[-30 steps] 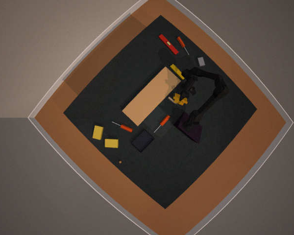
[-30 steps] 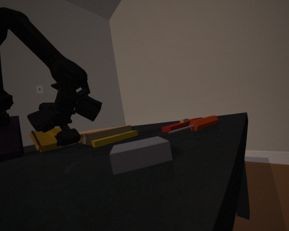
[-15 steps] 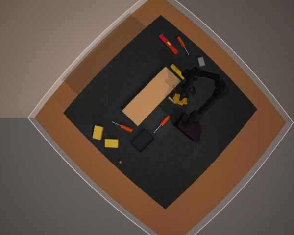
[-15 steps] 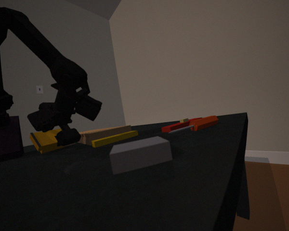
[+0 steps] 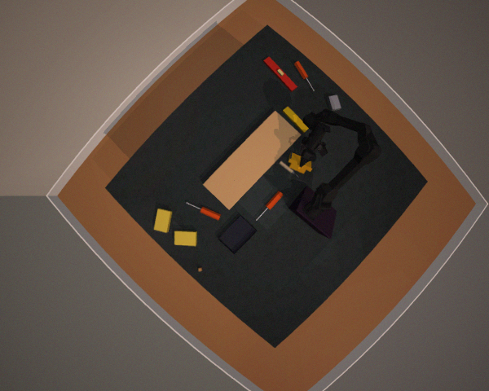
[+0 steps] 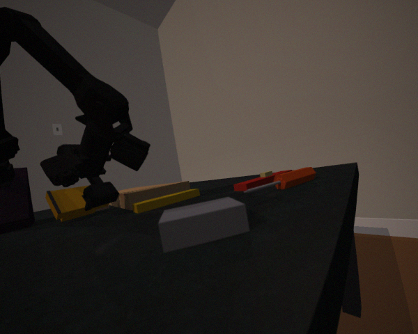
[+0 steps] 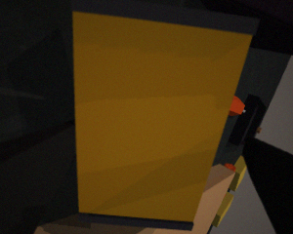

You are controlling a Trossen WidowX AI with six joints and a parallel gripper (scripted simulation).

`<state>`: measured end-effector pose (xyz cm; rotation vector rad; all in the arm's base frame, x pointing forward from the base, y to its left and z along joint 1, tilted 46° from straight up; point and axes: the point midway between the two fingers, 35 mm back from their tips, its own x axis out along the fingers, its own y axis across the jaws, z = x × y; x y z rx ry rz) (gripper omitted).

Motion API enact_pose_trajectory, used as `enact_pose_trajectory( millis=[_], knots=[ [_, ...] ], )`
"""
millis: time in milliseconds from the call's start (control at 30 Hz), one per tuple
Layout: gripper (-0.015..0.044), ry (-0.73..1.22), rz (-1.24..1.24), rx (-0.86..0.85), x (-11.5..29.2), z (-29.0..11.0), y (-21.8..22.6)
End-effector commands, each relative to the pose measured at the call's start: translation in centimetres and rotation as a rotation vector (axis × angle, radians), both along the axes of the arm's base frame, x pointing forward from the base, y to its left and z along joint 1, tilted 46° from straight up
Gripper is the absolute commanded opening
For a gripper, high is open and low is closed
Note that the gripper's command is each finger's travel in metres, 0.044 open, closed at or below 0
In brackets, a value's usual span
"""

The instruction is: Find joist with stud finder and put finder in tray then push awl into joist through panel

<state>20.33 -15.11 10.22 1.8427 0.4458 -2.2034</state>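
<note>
The yellow stud finder [image 5: 297, 160] [image 6: 67, 202] [image 7: 151, 117] is held tilted just over the dark table just off the right long edge of the tan floor panel [image 5: 248, 160] [image 6: 155, 190]. My gripper [image 5: 307, 155] [image 6: 95, 194] is closed on the stud finder, which fills the wrist view. The awl [image 5: 285, 166], with a pale handle and a thin tip, lies beside the stud finder toward the panel. The dark tray [image 5: 237, 232] sits off the panel's near corner, well away from the gripper.
A yellow bar [image 5: 295, 119] [image 6: 166, 200] lies at the panel's far corner. A red level [image 5: 279, 73] [image 6: 254, 183], three orange screwdrivers [image 5: 301, 70] [image 5: 273, 200] [image 5: 209, 213], a grey block [image 5: 334, 102] [image 6: 202, 223] and two yellow boxes [image 5: 162, 220] [image 5: 185, 238] lie around. The arm's purple base [image 5: 316, 214] stands nearby.
</note>
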Motion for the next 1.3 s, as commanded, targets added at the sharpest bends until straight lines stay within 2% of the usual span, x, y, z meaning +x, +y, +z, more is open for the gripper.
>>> enact_pose_trajectory(
  millis=[0, 333, 600, 633, 667, 1267],
  knots=[
    [0.044, -0.002, -0.004, 0.0, 0.1, 0.6, 0.0],
    [0.044, -0.018, -0.003, -0.01, 0.5, 2.5, 0.3],
    [0.044, -0.19, 0.009, -0.087, 0.4, 11.3, 4.3],
    [0.044, -0.194, 0.009, -0.088, 0.3, 11.5, 4.5],
    [0.044, -0.146, 0.014, -0.075, 0.8, 9.2, 3.2],
    [0.044, -0.146, 0.014, -0.075, 0.8, 9.2, 3.2]
  ],
)
